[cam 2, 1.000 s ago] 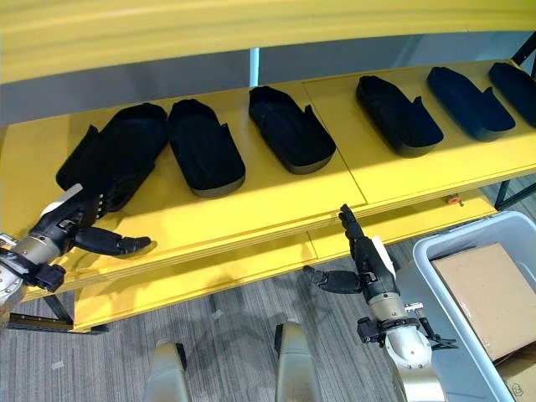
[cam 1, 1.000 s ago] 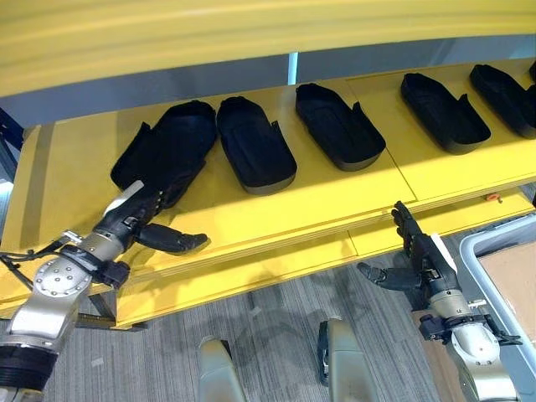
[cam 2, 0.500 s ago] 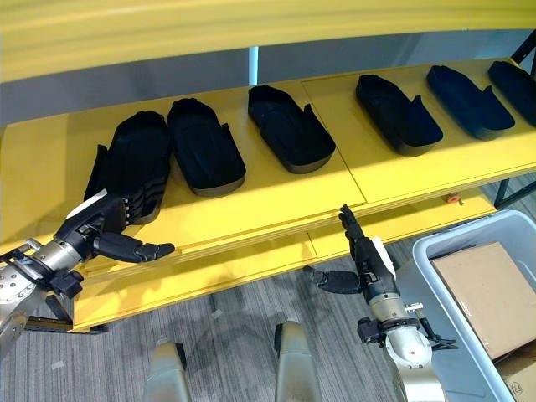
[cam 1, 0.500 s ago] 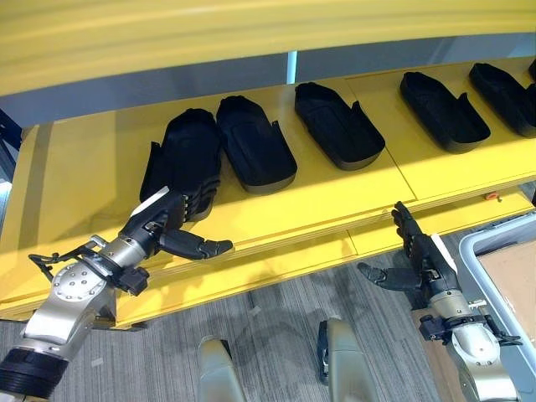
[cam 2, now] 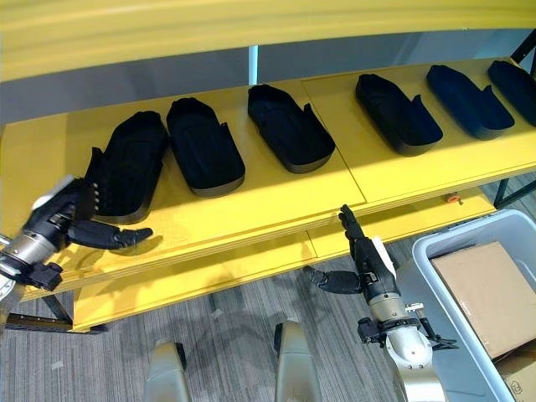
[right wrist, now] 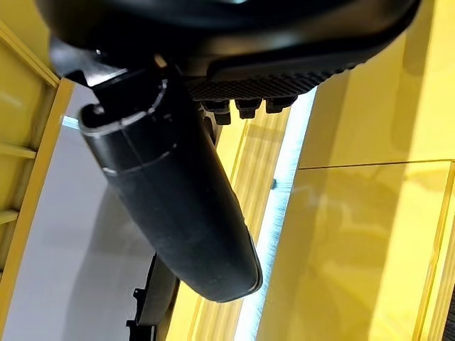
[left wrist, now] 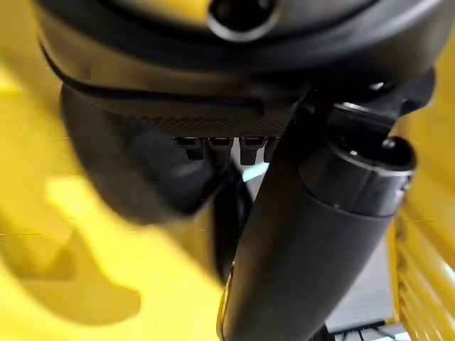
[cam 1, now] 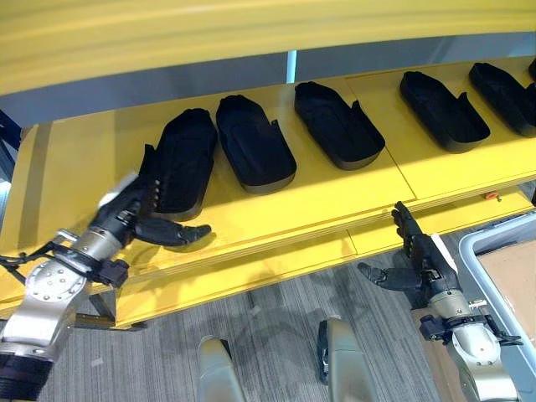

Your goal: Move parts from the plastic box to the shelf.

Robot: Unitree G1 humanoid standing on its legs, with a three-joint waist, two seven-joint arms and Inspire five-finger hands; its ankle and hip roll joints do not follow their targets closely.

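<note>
Several black shoe-shaped parts lie in a row on the yellow shelf (cam 1: pixel 335 201). The leftmost part (cam 1: pixel 180 163) lies straight beside its neighbour (cam 1: pixel 254 151). My left hand (cam 1: pixel 126 219) is moving over the shelf at that part's near end, open, with its fingers against the part's edge and its thumb (cam 1: pixel 177 234) stretched out along the board. In the left wrist view the thumb (left wrist: pixel 313 241) stands in front of the dark part (left wrist: pixel 142 177). My right hand (cam 1: pixel 423 264) hangs open and holds nothing, below the shelf's front edge. The grey plastic box (cam 2: pixel 435 243) stands at the lower right.
A brown cardboard piece (cam 2: pixel 481 285) lies inside the box. A yellow upper shelf board (cam 1: pixel 251 33) overhangs the row of parts. More parts (cam 1: pixel 444 113) lie further right. Bare yellow board lies left of the leftmost part, and grey carpet floor shows below.
The leftmost part has turned from slanted to lying parallel and close beside its neighbour. My left hand has risen a little. The right hand has stayed still.
</note>
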